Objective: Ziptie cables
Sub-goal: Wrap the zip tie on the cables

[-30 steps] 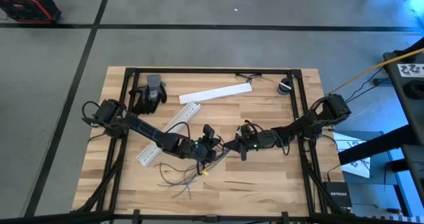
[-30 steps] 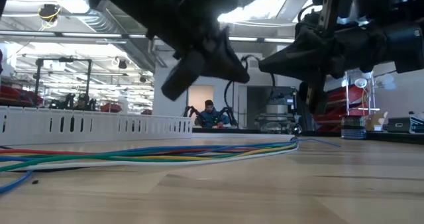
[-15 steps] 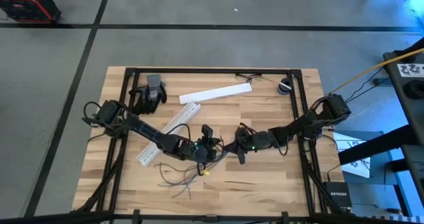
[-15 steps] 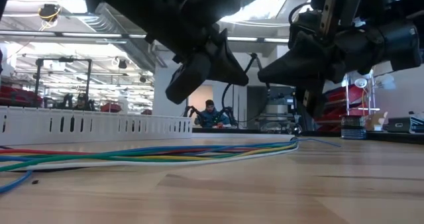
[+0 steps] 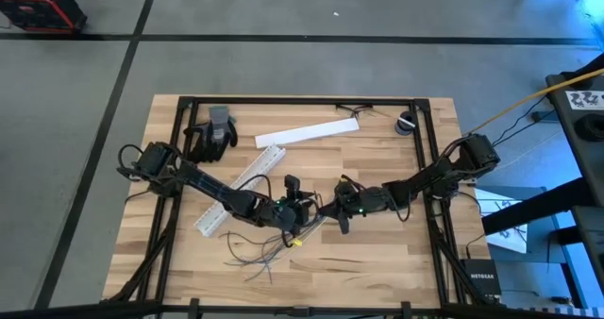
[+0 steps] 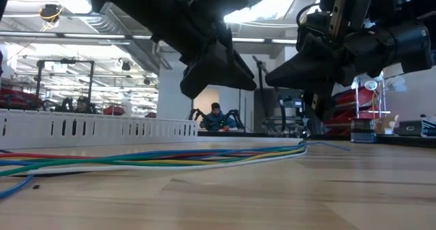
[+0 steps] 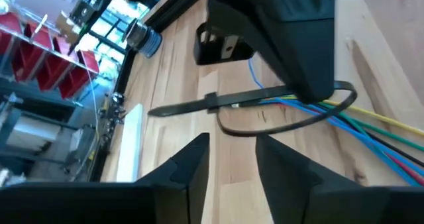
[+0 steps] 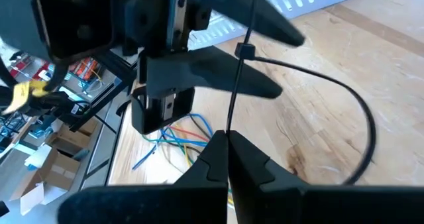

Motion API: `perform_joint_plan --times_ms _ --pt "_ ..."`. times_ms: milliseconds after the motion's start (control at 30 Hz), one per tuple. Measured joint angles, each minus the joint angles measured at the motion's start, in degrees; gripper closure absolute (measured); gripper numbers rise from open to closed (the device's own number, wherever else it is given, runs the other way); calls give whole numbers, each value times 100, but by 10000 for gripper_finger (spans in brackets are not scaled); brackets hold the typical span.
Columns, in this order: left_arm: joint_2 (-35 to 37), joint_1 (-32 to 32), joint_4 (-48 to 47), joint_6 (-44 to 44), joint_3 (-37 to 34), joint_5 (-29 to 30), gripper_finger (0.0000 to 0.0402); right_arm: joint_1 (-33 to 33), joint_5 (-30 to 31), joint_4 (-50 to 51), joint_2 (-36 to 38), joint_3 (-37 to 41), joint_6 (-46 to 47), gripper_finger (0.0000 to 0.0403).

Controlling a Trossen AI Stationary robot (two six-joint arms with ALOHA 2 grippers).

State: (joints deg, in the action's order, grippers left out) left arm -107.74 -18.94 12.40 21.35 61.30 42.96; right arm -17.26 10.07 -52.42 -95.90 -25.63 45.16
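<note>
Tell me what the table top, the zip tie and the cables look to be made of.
Table top: pale wood, matte, with plank seams and grain showing.
Zip tie: thin black strip, probably plastic; it bends into a smooth loop and has a small square head.
Cables: thin wires in coloured, slightly glossy sleeves, likely plastic insulation; they lie limp and curved on the table.

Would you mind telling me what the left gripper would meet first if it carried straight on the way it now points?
Probably the black zip tie held above the cables, directly ahead of the left gripper; behind it is the right gripper. Depth is uncertain.
</note>
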Motion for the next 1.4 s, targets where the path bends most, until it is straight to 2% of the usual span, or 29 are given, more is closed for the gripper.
perform_joint_plan --times_ms 200,400,500,733,900,1133,1400 --pt "-2 139 33 -606 -2 -27 288 0 -2 -5 0 2 -47 403" --pt "-2 179 229 -702 -2 -587 308 -2 -3 -9 0 2 -52 403" --pt "-2 175 370 -701 -2 -676 321 -2 -15 -9 0 2 -69 403" --pt "-2 204 479 -657 -2 -678 350 -2 -17 -16 0 2 -91 403" --pt "-2 110 480 -427 -2 -658 394 -2 -31 -47 0 7 -101 403" --pt "-5 -127 492 -322 -2 -463 400 -4 -59 -162 0 9 -102 403" --pt "-367 -175 689 -127 1 -241 401 -2 -59 -193 0 11 23 403"
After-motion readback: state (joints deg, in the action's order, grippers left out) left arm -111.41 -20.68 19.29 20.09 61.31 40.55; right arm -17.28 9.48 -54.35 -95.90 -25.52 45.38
